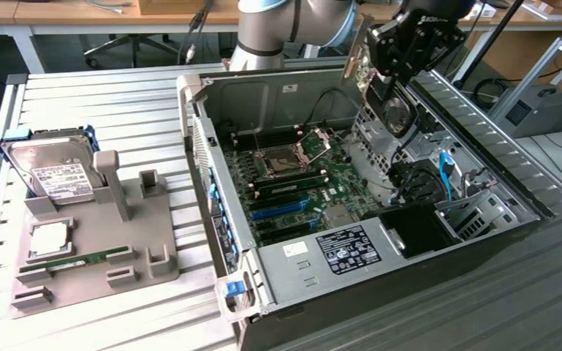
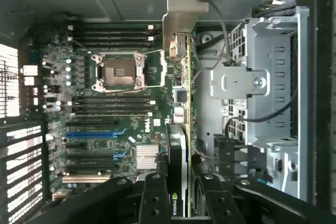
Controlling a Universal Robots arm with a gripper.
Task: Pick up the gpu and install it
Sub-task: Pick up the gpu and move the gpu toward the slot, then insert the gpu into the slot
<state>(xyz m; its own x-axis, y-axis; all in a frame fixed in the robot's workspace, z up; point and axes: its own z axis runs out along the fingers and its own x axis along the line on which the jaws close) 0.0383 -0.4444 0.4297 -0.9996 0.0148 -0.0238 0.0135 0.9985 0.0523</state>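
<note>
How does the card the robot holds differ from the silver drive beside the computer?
The gpu hangs in the tool above the open case; the hard drive stands in a grey holder. The gpu is black; the hard drive is silver with a white label. Both are flat rectangles.

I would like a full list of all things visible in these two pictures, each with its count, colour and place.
computer case: one, grey and black, open, on the table.
motherboard: one, green, inside the case.
gpu: one, black with grey end bracket, held above the open case.
holder tray: one, grey, on the table at the exterior view's left.
hard drive: one, silver with white label, standing in the tray.
RAM stick: one, green, lying in the tray.
square chip: one, silver, lying in the tray.
table: one, grey slatted metal, under everything.
robot arm: one, grey, behind the case.
jaws: one pair, black, shut on the gpu.
</note>
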